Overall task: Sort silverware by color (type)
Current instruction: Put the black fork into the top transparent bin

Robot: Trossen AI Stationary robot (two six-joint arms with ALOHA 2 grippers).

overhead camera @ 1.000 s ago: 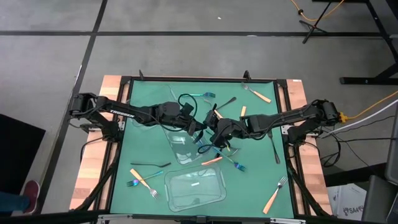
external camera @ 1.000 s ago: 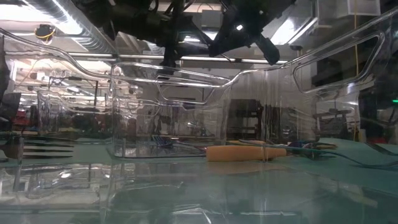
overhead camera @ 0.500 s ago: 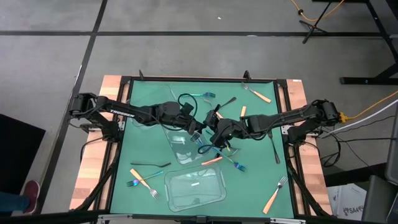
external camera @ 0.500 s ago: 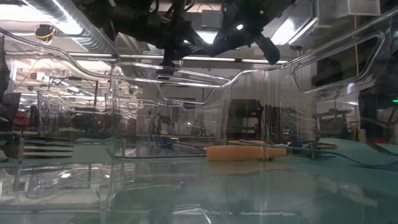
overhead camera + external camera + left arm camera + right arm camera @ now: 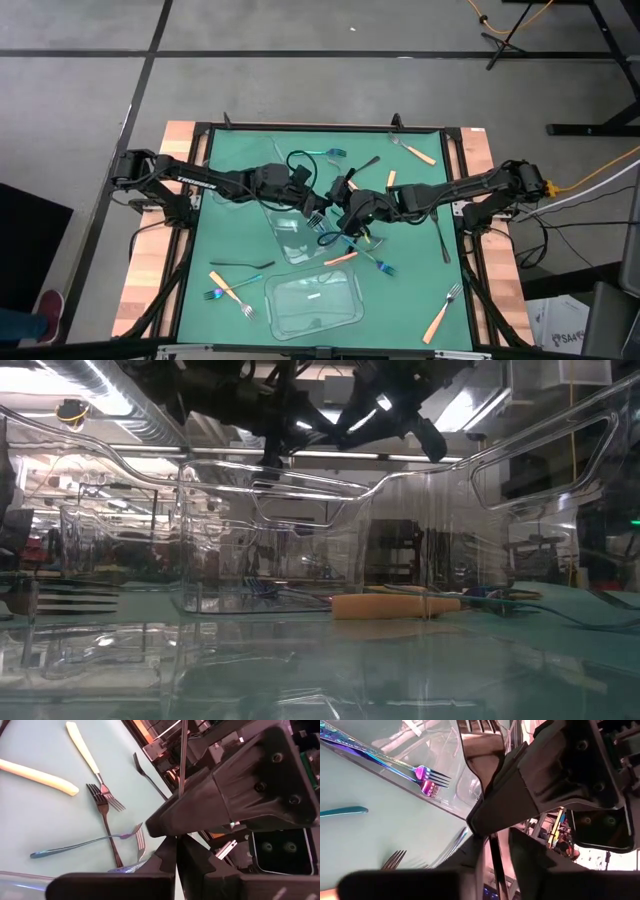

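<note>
On the left of the green table mat (image 5: 205, 240), a slim all-black fork (image 5: 240, 265) is seen lying flat, with an orange-handled silver utensil (image 5: 222, 283) and an iridescent blue-purple fork (image 5: 215, 294) just in front of it. A clear plastic rectangular container (image 5: 312, 302) is set near the front edge, and a second clear container (image 5: 292, 232) stands at the middle of the mat.

Over that middle container the two arms are brought tip to tip. The left gripper (image 5: 176, 841) is reached in from the left, its jaws pressed together on the thin handle of a black fork (image 5: 481, 750), which is held in the air and not in any container. The right gripper (image 5: 496, 839) is met from the right; its fingers (image 5: 522, 852) are seen standing a little apart on either side of the same handle, with a gap showing beside it.

Toward the back of the mat an iridescent teal fork (image 5: 331, 153), a black spoon (image 5: 366, 162) and an orange-handled fork (image 5: 414, 150) are spread out. Just right of the middle container an orange-handled piece (image 5: 342, 258) and another iridescent fork (image 5: 378, 265) are lying on the mat. Further right a black utensil (image 5: 442, 235) is laid lengthwise, and an orange-handled fork (image 5: 443, 315) is placed near the front right corner.
</note>
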